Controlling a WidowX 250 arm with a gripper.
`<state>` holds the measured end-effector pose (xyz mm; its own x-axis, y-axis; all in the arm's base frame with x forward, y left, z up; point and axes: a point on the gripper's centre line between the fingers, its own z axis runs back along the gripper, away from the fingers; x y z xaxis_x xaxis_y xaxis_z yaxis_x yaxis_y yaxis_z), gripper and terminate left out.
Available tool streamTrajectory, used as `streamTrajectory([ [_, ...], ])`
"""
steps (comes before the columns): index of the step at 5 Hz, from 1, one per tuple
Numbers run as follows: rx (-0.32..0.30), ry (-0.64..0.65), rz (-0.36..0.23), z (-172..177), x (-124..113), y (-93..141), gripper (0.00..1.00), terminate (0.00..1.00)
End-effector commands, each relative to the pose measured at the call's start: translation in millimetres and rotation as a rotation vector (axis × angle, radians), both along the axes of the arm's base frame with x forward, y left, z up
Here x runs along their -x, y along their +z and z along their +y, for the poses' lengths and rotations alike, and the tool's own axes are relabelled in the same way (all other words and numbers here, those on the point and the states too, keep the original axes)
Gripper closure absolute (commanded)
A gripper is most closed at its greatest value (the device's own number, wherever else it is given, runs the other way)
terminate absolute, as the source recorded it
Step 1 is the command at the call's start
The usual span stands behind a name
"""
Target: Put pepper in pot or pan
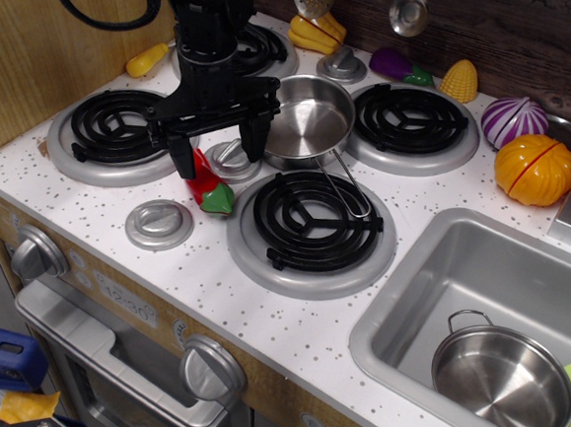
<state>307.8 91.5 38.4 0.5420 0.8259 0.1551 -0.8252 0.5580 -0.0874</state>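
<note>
A red pepper with a green stem (209,187) lies on the white stove top between the front left and front middle burners. My black gripper (220,146) hangs just above it, jaws spread wide, its left finger (182,154) touching or just over the pepper's red end. Nothing is held. A small steel pan (311,117) with a wire handle sits in the middle of the stove, right of the gripper. A steel pot (503,377) sits in the sink (429,274) at the lower right.
Black coil burners (315,219) surround the pan. Toy vegetables line the back: yellow squash (318,32), eggplant (396,64), corn (460,81), purple onion (512,121), orange pumpkin (535,169). A yellow piece (145,60) lies at the back left. Ladles (409,14) hang above.
</note>
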Motion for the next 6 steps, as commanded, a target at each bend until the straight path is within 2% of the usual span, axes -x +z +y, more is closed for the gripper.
streamTrajectory([
  [1, 0.000, 0.000, 0.000, 0, 0, 0, 0.00, 0.00],
  [3, 0.078, 0.003, -0.034, 22, 7, -39, 0.00, 0.00],
  [4, 0.068, 0.011, -0.035, 26, 7, -40, 1.00, 0.00],
  [5, 0.021, 0.007, -0.025, 20, 4, -19, 1.00, 0.00],
  [6, -0.060, 0.000, -0.040, 10, -5, 15, 1.00, 0.00],
])
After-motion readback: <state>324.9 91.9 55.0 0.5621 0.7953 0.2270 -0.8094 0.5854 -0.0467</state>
